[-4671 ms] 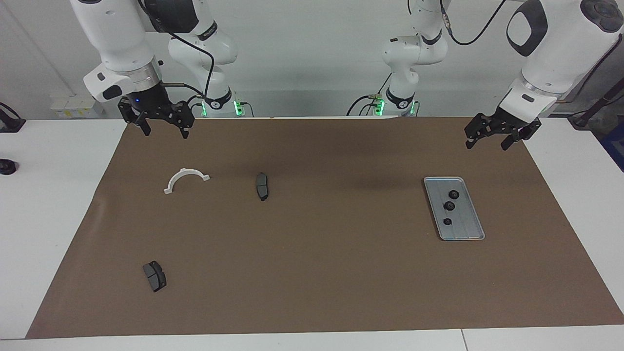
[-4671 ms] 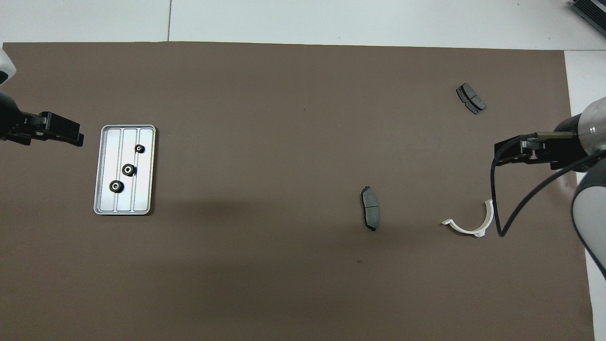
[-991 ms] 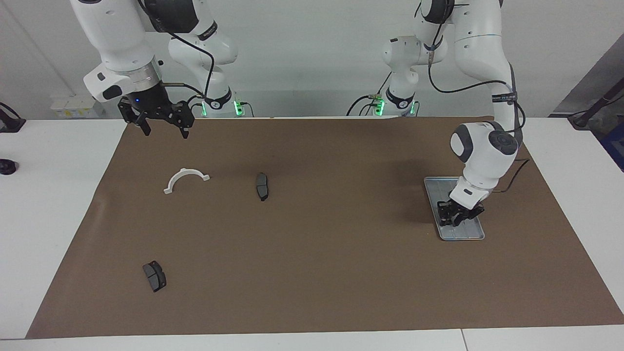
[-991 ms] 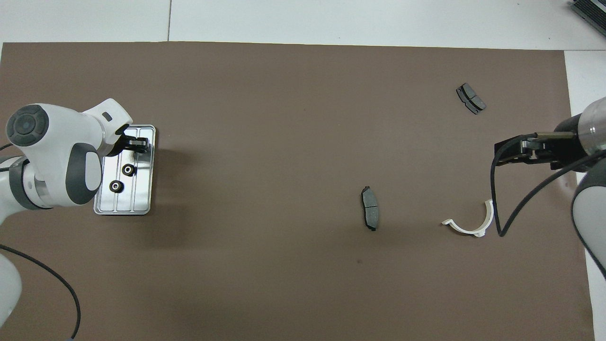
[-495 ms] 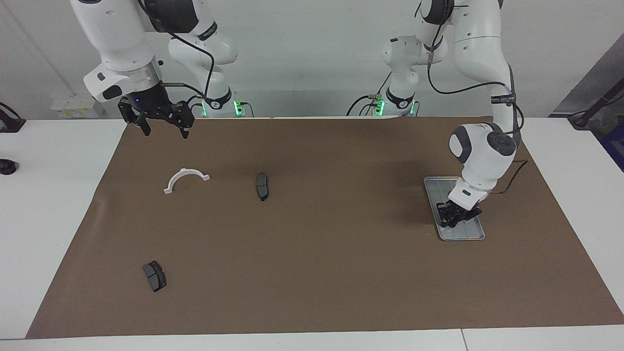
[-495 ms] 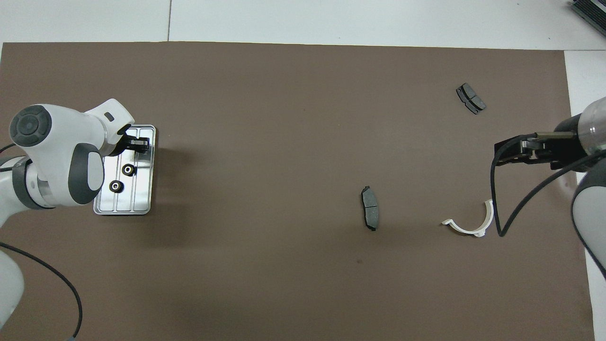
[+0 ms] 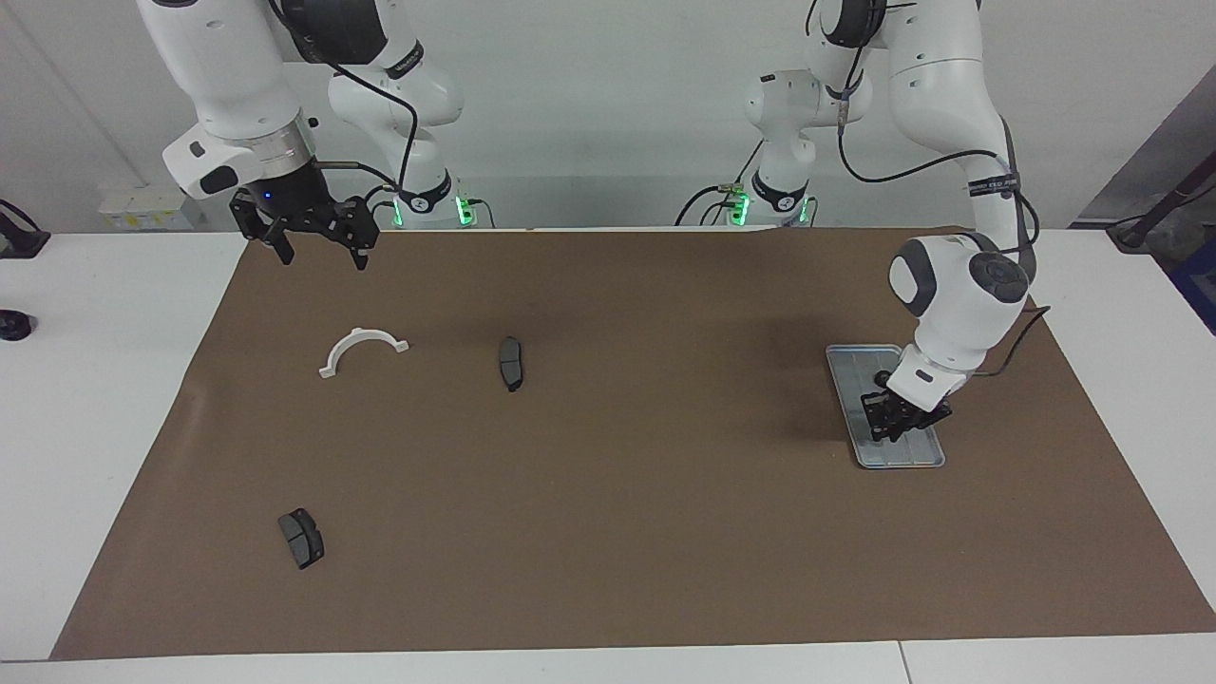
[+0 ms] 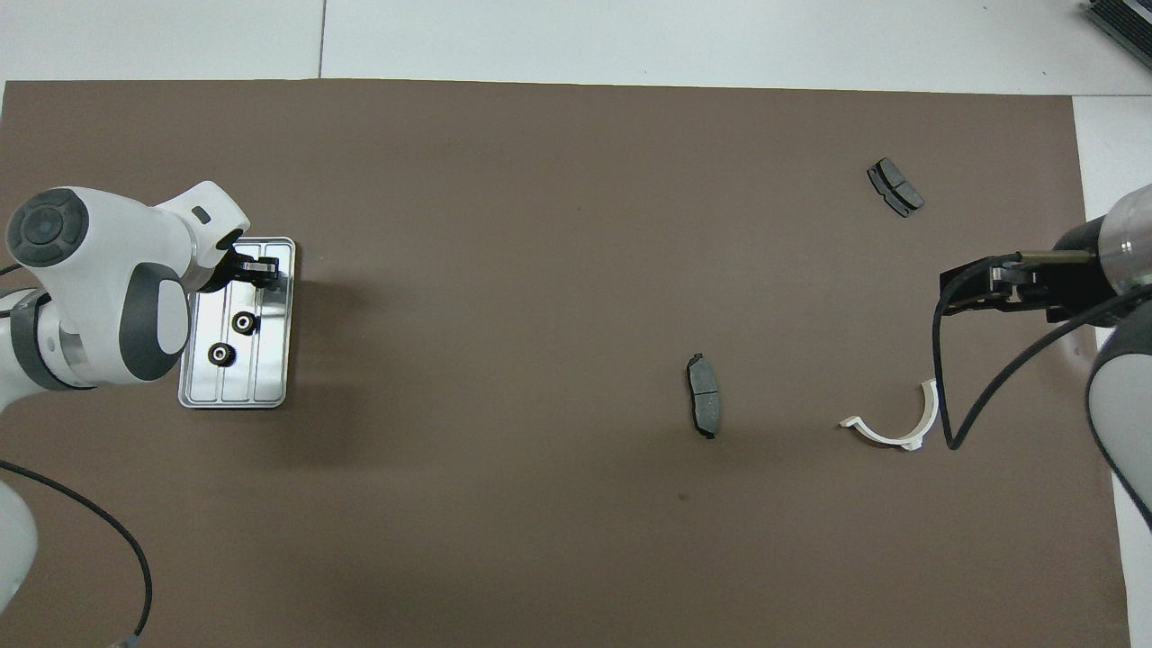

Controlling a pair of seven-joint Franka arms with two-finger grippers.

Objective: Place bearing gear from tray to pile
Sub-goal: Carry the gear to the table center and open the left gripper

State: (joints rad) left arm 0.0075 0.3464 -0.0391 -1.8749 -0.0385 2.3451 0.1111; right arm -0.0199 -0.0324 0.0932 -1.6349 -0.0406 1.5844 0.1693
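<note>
The silver tray (image 7: 903, 459) (image 8: 270, 394) lies toward the left arm's end of the table. My left gripper (image 7: 894, 425) (image 8: 262, 268) is just over the part of it farthest from the robots, shut on a small black bearing gear that it mostly hides. Two more bearing gears (image 8: 243, 321) (image 8: 220, 355) lie in the tray. The pile is toward the right arm's end: a white half-ring bracket (image 7: 364, 346) (image 8: 896, 425) and two dark brake pads (image 7: 511, 363) (image 7: 301, 538). My right gripper (image 7: 323, 258) waits open in the air, over the right arm's end of the mat.
A brown mat (image 7: 608, 494) covers most of the white table. A black cable (image 8: 943, 378) hangs from the right arm beside the bracket. A wide stretch of bare mat lies between the tray and the nearer brake pad (image 8: 704, 407).
My left gripper has come down and closed on the gear farthest from the robots in the tray. The right arm has not moved.
</note>
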